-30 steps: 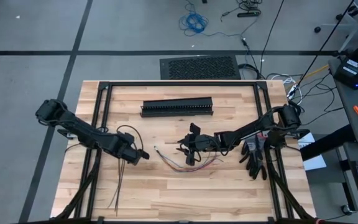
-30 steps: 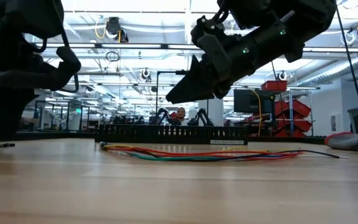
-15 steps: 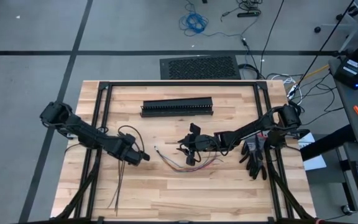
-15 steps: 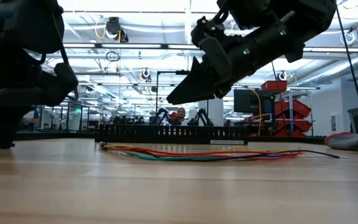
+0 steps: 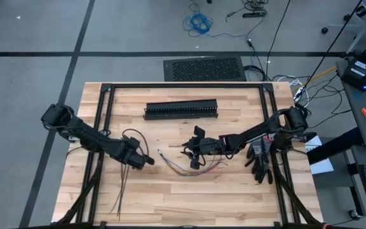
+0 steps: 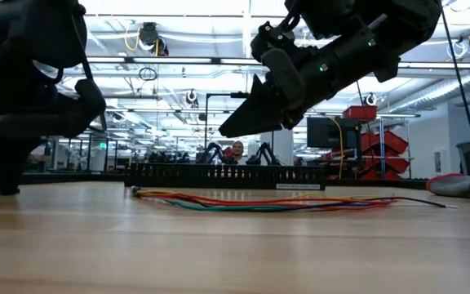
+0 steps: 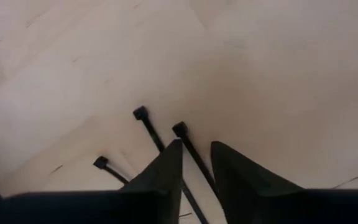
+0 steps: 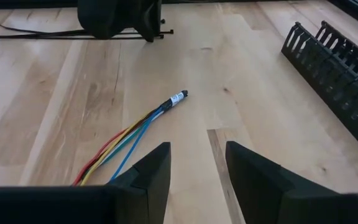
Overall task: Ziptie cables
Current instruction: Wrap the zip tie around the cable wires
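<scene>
We found the left gripper [image 7: 196, 155] lowered onto the zipties [image 7: 191, 152], its two fingers [image 7: 166, 165] drawn close with only a narrow gap, one dark strip running between them; whether it was truly clamped we could not tell. Two more ziptie heads lay just beside those fingertips on the wooden table [image 5: 234, 191].

The right gripper [image 8: 196, 163] hovered above the cables [image 8: 132, 134], jaws parted and holding nothing. The coloured wires lay flat on the wood just ahead of its fingertips, their labelled end pointing away from it toward the left arm. The black duct [image 5: 181, 109] sat well apart from both claws, toward the table's far edge.

In the low view the cables stretched directly under the right claw.
</scene>
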Controlling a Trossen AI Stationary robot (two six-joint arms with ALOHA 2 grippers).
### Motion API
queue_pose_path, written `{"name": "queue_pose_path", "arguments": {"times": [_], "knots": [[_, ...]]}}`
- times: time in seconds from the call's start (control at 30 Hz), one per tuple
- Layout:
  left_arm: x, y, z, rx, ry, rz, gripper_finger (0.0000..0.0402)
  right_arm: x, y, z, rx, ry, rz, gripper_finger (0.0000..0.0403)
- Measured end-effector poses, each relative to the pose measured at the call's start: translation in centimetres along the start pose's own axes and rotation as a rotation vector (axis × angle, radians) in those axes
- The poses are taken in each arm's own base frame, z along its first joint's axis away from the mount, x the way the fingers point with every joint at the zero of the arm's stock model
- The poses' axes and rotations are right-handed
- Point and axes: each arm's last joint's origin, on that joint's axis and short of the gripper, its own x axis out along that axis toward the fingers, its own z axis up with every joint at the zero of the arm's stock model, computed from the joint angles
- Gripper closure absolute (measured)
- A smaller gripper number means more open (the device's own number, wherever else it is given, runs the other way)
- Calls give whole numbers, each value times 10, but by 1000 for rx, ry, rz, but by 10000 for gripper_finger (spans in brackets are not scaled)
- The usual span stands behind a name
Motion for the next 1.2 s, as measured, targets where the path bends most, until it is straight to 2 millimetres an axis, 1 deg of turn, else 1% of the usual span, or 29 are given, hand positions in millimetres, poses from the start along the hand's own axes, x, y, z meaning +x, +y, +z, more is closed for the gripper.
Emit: {"name": "queue_pose_path", "arguments": {"times": [0.33,0.6,0.77,0.9,1.2], "knots": [[0,-2,1,30,-25,-22,395,0,0,0,0,0,1,255],[-4,-8,3,43,-50,-46,400,0,0,-2,-6,16,-2,255],[-19,-13,8,59,-69,-108,400,0,0,-2,-7,20,-2,255],[-36,-16,14,62,-115,-174,400,0,-1,-2,-10,20,-3,255],[-72,-10,20,35,-259,-294,400,0,-1,-3,-34,33,-6,255]]}}
